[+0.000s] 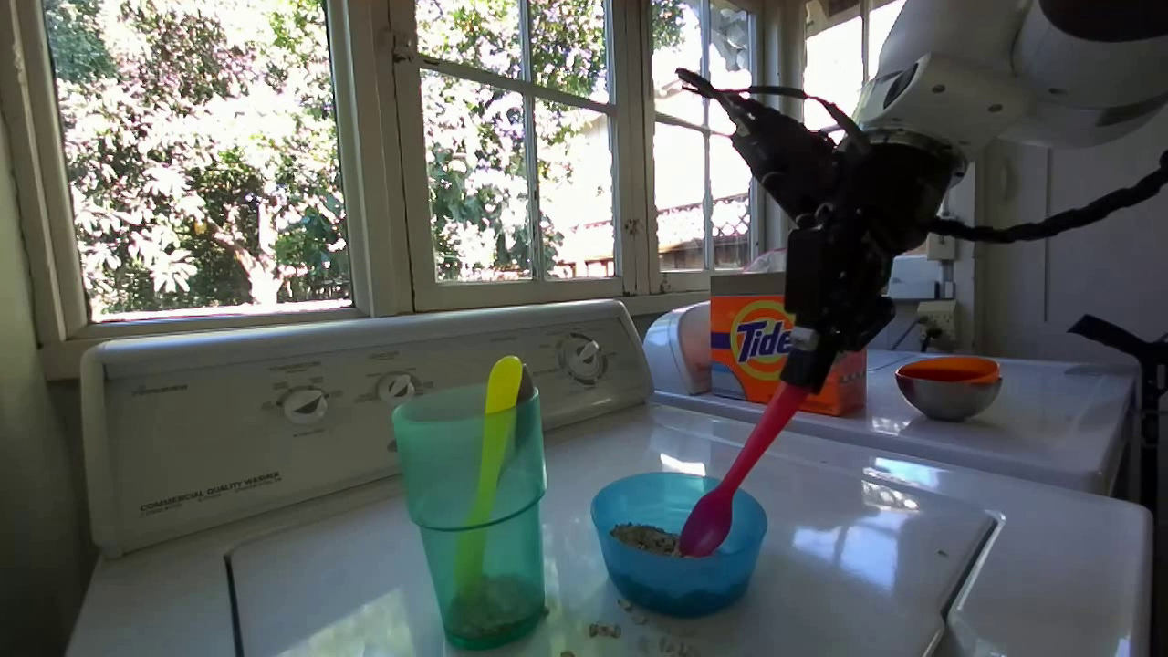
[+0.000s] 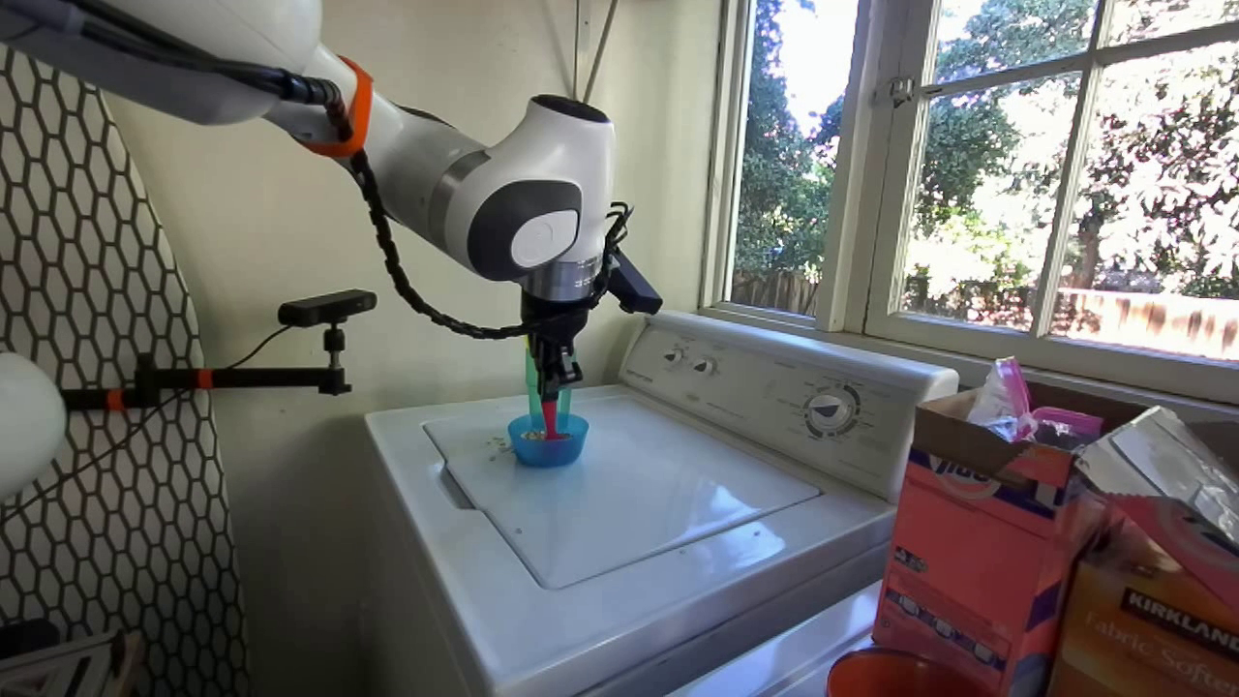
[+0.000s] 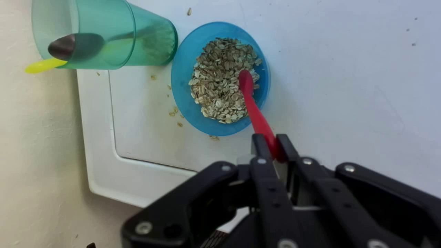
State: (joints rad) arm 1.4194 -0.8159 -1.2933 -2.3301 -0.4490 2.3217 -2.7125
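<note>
My gripper (image 3: 272,147) is shut on the handle of a red spoon (image 3: 259,119), which slants down from the fingers. The spoon's bowl end dips into a blue bowl (image 1: 675,584) of rolled oats (image 3: 218,86), its tip against the flakes near one side. In both exterior views the gripper stands above the blue bowl, pointing down. A green translucent cup (image 1: 438,474) stands close beside the bowl, with some oats at its bottom. A yellow utensil (image 1: 502,397) and a dark spoon (image 3: 62,47) lean inside that cup.
Loose oat flakes (image 1: 604,630) lie on the white washer lid (image 2: 658,503) around bowl and cup. Behind rises the control panel (image 1: 356,411). An orange Tide box (image 1: 744,383) and a grey bowl (image 1: 949,398) stand on the adjoining machine, with a Kirkland box (image 2: 1133,629).
</note>
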